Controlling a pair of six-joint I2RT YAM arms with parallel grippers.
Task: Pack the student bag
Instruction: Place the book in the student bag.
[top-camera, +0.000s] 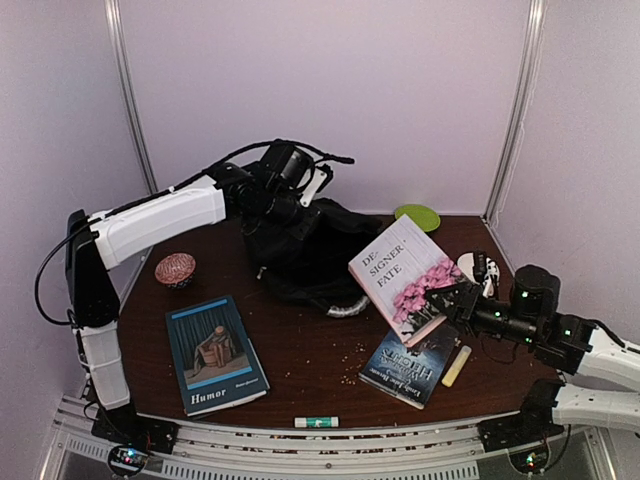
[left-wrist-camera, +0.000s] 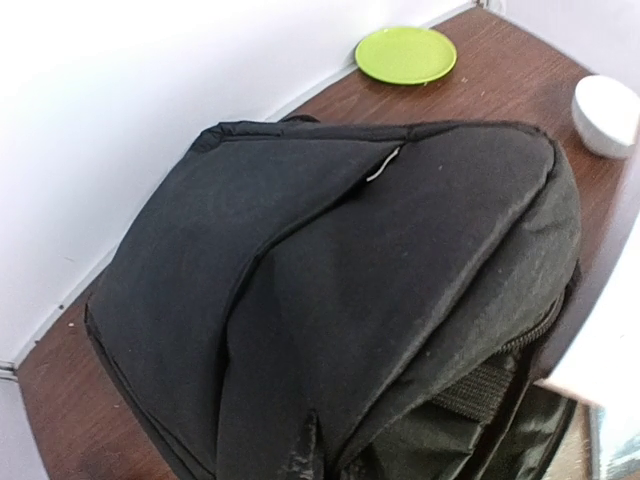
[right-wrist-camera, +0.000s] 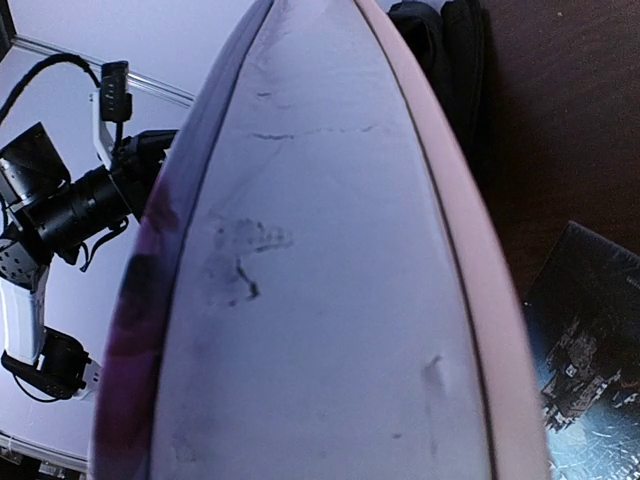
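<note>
At the desk's (top-camera: 300, 345) near edge, about 6 o'clock, a small white tube (top-camera: 316, 422) with a green band lies on its side. Just beyond it at 7 o'clock a blue book titled "Humor" (top-camera: 215, 355) lies flat, cover up. At 5 o'clock a dark book (top-camera: 410, 368) lies flat, with a pale stick (top-camera: 456, 365) just beside its right edge. Small crumbs (top-camera: 350, 366) are scattered between the two books.

Above the dark book, the right pincer (top-camera: 452, 300) reaches in from 4 o'clock and is clamped on the lower corner of a pink-and-white book (top-camera: 402, 272), which hangs tilted in the air, clear of the desk. In the right wrist view this book's pale cover fills most of the picture. A white bowl (top-camera: 482, 270) sits behind the right arm, partly hidden.

At 9 o'clock a reddish patterned bowl (top-camera: 175, 268) stands alone, well apart from the rest.

The student bag (top-camera: 310, 255) sits past the middle of the desk, toward 12 o'clock, as a black heap peaking upward. The left pincer (top-camera: 272, 212) is at that peak with its fingers together; whether they pinch fabric cannot be told, since the left wrist view shows mostly the bag's black panels and a zipper seam.

Farthest back, at 1 o'clock by the wall, lies a green plate (top-camera: 417, 216).
</note>
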